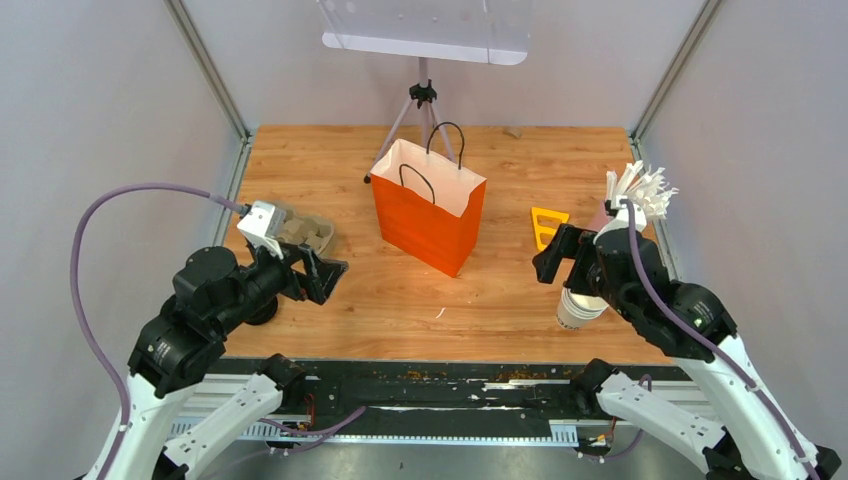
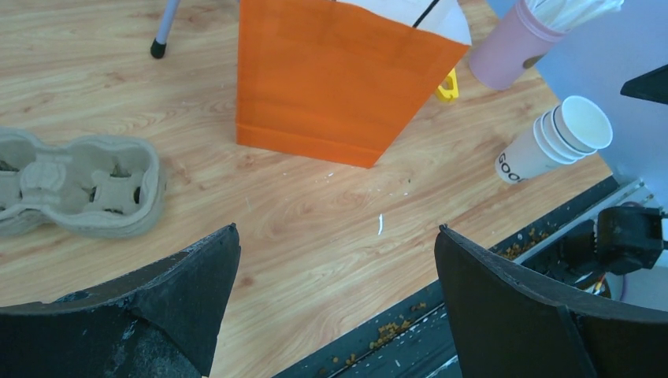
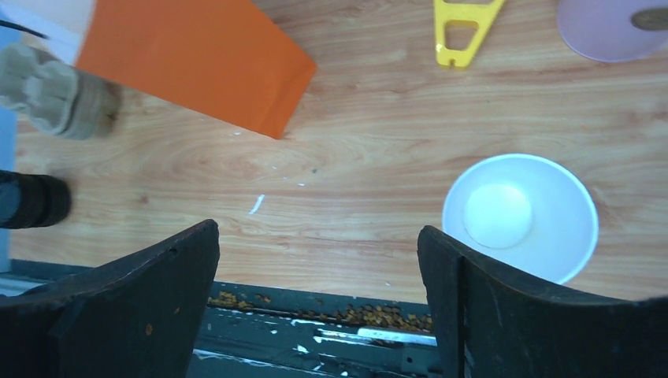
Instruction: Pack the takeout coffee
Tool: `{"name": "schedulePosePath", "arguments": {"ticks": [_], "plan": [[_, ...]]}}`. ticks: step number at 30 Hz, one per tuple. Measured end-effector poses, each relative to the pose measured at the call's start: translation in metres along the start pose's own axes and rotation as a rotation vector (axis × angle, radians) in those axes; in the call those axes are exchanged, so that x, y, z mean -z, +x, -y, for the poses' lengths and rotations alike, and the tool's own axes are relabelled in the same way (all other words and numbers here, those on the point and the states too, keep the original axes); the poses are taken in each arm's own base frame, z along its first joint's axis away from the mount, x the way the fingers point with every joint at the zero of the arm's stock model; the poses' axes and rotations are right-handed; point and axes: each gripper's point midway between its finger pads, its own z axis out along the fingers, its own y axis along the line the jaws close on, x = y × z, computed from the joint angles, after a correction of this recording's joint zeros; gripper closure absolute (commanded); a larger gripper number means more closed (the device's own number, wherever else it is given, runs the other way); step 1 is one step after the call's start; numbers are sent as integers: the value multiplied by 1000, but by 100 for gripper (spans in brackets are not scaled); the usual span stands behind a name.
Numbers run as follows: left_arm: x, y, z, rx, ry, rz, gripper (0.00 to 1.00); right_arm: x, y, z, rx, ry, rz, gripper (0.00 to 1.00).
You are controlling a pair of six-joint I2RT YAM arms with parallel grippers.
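Observation:
A nested stack of white paper cups (image 1: 578,308), open at the top, stands near the front right of the table; this is the takeout coffee (image 2: 555,142), also seen from above (image 3: 520,216). The orange paper bag (image 1: 430,215) stands open in the middle. My right gripper (image 1: 552,262) hangs open just left of and above the cups, its jaws wide with nothing between them (image 3: 318,227). At the left, my left gripper (image 1: 328,275) is also open and empty (image 2: 338,228), beside the brown pulp tray (image 1: 300,232).
A pink cup of white straws (image 1: 625,205) stands at the right edge, with a yellow plastic piece (image 1: 548,225) beside it. A small tripod (image 1: 420,110) stands behind the bag. A round black object (image 3: 31,201) sits under the left arm. Crumbs lie along the black front rail (image 3: 378,315).

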Motion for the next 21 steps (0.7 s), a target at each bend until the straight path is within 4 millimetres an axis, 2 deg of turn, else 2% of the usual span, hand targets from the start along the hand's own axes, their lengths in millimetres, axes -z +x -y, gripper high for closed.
{"name": "schedulePosePath", "arguments": {"ticks": [4, 7, 14, 21], "plan": [[-9, 14, 0, -15, 20, -25, 0, -12, 11, 17, 40, 116, -52, 14], [-13, 24, 2, -13, 41, -56, 0, -23, 20, 31, 89, 220, -107, 29], [-11, 22, 8, -12, 76, -48, 0, -38, 36, 54, 197, 389, -213, 51], [-5, 19, 11, -13, 91, -25, 0, -42, 40, 61, 221, 425, -230, 60]]}}
